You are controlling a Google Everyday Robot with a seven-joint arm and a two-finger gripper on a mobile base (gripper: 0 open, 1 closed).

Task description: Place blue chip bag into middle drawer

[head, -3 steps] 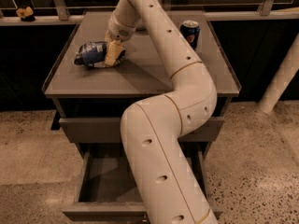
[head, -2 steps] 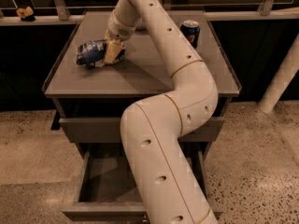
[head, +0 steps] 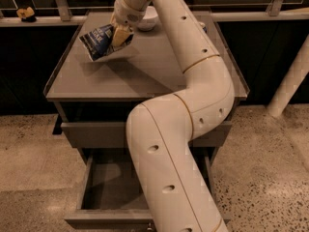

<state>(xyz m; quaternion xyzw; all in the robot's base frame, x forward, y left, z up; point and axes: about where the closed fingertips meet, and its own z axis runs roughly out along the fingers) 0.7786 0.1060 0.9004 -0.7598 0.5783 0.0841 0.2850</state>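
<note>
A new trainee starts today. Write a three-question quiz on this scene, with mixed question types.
1. True or false: the gripper is shut on the blue chip bag.
2. Multiple choice: the middle drawer is A) closed, B) pulled open, C) taken out of the cabinet.
3. Fill in: the bag is held above the cabinet's ____, not inside the drawer.
Key: 1 true; 2 B; 3 top.

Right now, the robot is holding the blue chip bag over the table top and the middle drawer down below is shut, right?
Almost. The gripper is holding the blue chip bag above the cabinet top, but the middle drawer is not shut: it is pulled out, open. The camera view shows its inside below the closed upper drawer front.
</note>
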